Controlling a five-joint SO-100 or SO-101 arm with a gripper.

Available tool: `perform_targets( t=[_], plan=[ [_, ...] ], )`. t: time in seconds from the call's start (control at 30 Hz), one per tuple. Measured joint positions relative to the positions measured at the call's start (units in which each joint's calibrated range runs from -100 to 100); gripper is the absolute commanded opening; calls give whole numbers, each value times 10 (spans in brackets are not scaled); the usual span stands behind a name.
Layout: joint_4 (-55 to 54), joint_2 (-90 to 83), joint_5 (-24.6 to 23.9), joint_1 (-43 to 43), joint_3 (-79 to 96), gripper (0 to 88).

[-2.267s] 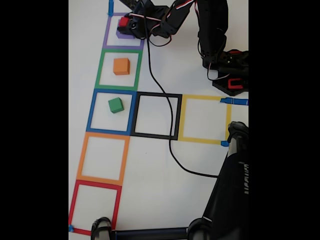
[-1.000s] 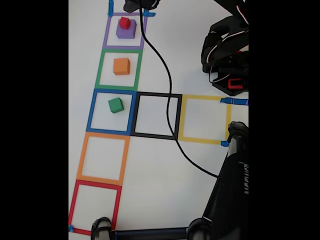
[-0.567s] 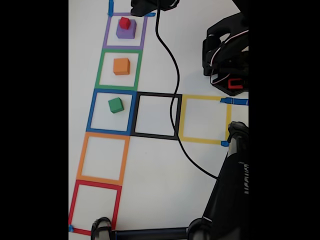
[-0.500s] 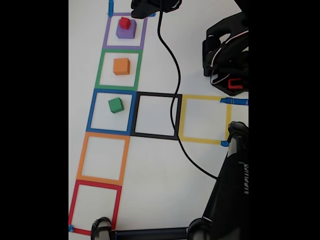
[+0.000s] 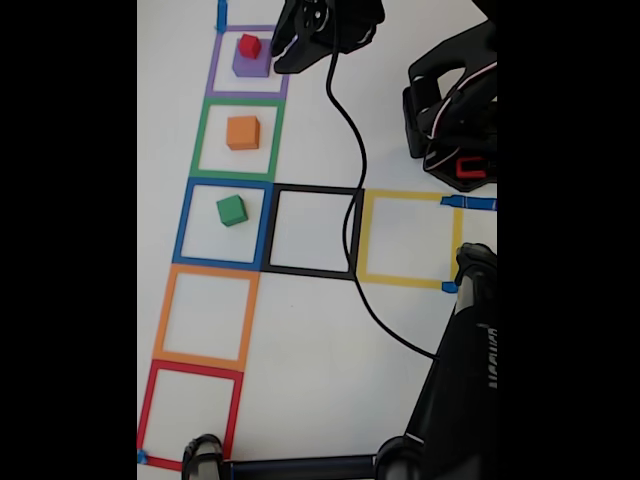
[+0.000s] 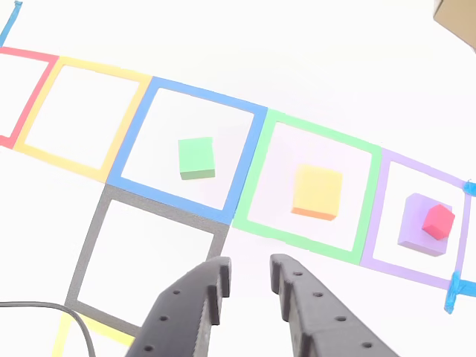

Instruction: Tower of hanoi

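Note:
The tower of hanoi is spread over three taped squares. A small red cube [image 5: 249, 45] [image 6: 437, 221] sits on top of the purple cube [image 5: 253, 65] [image 6: 413, 224] in the purple square. The orange cube [image 5: 242, 132] [image 6: 317, 192] rests in the green square, and the green cube [image 5: 232, 210] [image 6: 196, 158] in the blue square. My gripper [image 5: 288, 58] [image 6: 250, 271] hangs open just right of the purple square in the fixed view, holding nothing. In the other view its fingers point over the boundary between the black square and the green one.
A black cable [image 5: 350, 200] trails across the black square [image 5: 311, 231] and the yellow square [image 5: 408, 238]. The arm's base [image 5: 455, 110] stands at the right. A black stand [image 5: 460, 380] fills the lower right. Orange [image 5: 205, 315] and red [image 5: 190, 412] squares lie below.
The gripper let go of the red cube on the purple one, drew back to the top edge, and has now come down and right beside the purple square. The cubes stayed put.

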Motion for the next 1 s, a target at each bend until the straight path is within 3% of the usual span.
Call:
perform_targets(
  t=[0.2,0.4,1.0],
  plan=[
    [-131,-19,0,-13,165,189],
    [-308,-26,-4,-11,359,261],
    [-900,26,-4,-11,800,310]
  ],
)
